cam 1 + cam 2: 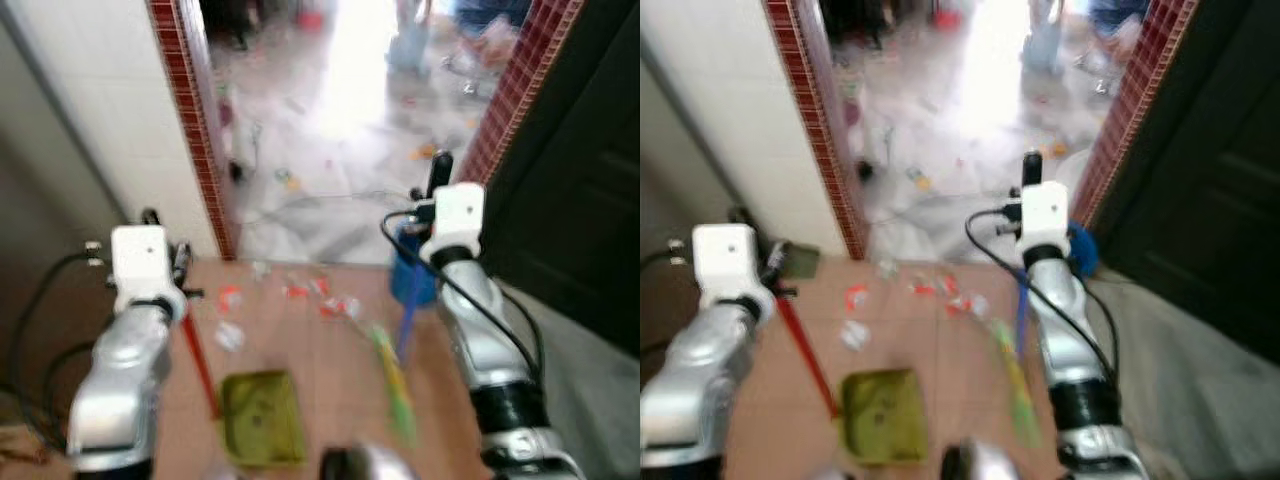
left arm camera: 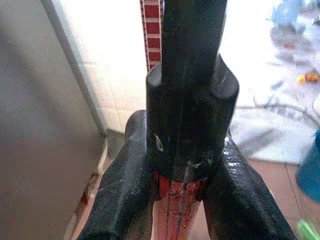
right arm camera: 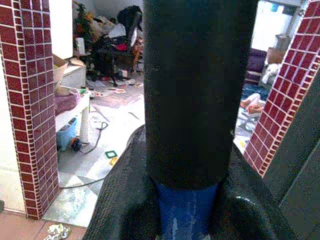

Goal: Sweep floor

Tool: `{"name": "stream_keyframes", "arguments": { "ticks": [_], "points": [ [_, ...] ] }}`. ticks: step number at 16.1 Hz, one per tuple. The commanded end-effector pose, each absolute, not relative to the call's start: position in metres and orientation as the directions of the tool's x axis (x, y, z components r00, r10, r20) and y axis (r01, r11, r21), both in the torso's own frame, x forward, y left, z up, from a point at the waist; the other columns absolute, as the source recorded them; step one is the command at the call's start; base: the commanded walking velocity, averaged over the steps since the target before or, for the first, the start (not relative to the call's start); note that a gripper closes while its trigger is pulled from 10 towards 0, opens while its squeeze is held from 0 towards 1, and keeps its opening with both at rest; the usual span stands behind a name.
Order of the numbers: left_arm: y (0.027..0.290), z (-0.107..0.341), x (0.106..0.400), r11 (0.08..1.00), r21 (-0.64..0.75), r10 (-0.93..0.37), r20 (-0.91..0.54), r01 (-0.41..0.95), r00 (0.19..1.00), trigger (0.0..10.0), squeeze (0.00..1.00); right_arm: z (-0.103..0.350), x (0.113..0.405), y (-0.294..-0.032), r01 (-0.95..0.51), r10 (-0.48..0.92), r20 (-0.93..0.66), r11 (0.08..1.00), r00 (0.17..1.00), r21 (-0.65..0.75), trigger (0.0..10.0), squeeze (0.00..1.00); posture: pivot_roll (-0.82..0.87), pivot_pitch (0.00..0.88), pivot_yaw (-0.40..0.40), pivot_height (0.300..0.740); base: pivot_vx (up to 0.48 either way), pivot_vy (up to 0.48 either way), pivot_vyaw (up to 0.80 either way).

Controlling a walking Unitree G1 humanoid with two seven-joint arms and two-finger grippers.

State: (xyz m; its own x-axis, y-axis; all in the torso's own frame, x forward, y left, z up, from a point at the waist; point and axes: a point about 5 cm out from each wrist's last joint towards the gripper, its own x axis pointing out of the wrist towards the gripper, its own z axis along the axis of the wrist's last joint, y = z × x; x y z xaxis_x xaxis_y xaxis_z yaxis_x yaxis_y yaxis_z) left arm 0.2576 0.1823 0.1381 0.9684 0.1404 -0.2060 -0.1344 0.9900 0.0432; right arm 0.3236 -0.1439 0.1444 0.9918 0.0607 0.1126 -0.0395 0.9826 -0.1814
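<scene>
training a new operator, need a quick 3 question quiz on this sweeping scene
1. True or false: the left gripper is shut on the red dustpan handle.
2. What does the right gripper hold? A) blue broom handle B) cloth C) nothing
3. Where does the green dustpan tray sit relative to the scattered red and white litter?

Key: 1 true; 2 A; 3 nearer the robot, on the reddish tiled floor.
</scene>
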Motion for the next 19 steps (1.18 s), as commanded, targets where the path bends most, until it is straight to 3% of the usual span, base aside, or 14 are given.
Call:
{"name": "stream_keyframes", "arguments": {
  "ticks": [1,6,16,19],
  "points": [
    [0.185,0.153,0.264,0.987,0.044,0.159,-0.117,-0.155,0.980,10.0,0.00,0.166,0.328,-0.136,-0.047,0.086,0.188,0.978,0.978,-0.201,10.0,0.00,-0.08,0.039,-0.054,0.740,0.000,0.000,0.00],
    [0.192,0.137,0.263,0.983,-0.008,0.182,-0.122,-0.184,0.976,10.0,0.00,0.154,0.326,-0.145,-0.011,0.045,0.178,0.982,0.983,-0.186,10.0,0.00,-0.06,0.000,-0.028,0.740,0.000,0.000,0.00],
    [0.180,0.132,0.277,0.992,-0.017,0.122,-0.088,-0.124,0.989,10.0,0.00,0.148,0.327,-0.157,0.066,-0.031,0.190,0.982,0.981,-0.179,10.0,0.00,-0.06,0.000,-0.005,0.740,0.000,0.466,0.00],
    [0.177,0.135,0.279,0.995,-0.011,0.095,-0.063,-0.096,0.993,10.0,0.00,0.147,0.327,-0.158,0.083,-0.047,0.188,0.978,0.981,-0.191,10.0,0.00,-0.06,0.000,-0.005,0.740,0.000,0.000,0.00]
  ]
}}
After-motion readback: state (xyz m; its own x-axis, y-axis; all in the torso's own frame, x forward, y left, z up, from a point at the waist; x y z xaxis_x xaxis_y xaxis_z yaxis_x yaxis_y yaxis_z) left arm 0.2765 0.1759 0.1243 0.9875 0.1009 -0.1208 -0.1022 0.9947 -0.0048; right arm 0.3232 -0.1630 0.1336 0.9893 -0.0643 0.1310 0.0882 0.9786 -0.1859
